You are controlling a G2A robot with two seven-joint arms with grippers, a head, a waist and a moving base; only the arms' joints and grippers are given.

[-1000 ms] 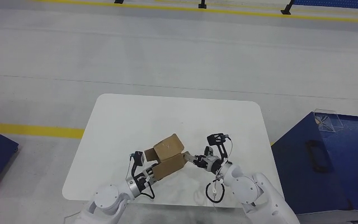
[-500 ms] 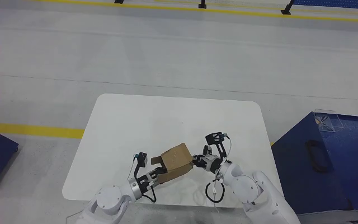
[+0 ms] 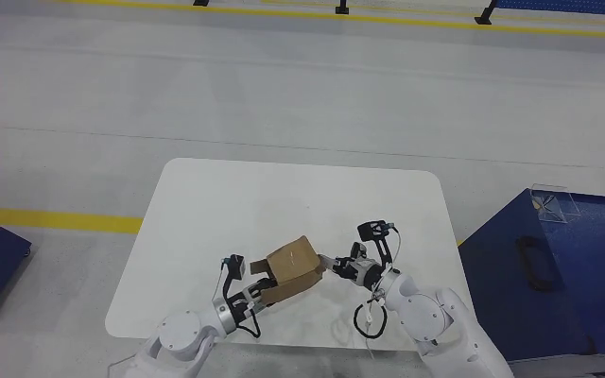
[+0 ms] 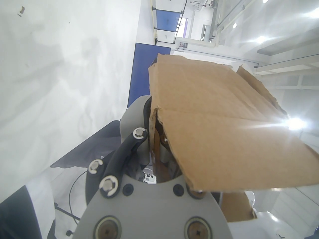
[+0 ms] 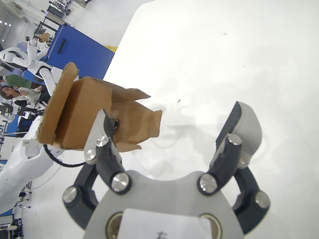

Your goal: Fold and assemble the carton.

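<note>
A brown carton [image 3: 293, 266], partly folded with loose flaps, hangs just above the near middle of the white table [image 3: 284, 189]. My left gripper [image 3: 253, 286] holds it from the near-left side. In the left wrist view the left gripper [image 4: 155, 125] is shut on a flap edge of the carton [image 4: 219, 130], and cardboard hides one of its fingers. My right gripper [image 3: 333, 266] sits at the carton's right end. In the right wrist view the right gripper [image 5: 169, 115] is open, with one finger beside the carton [image 5: 84, 110] and nothing between the fingers.
A blue cabinet [image 3: 539, 274] stands off the table's right side. The far half of the table is bare white surface. In the right wrist view, the table [image 5: 224, 38] stretches out beyond the open fingers.
The carton has gone from a spread, V-like shape to a more compact box and turned a little. The right arm has shifted slightly to the right; the left gripper keeps its hold.
</note>
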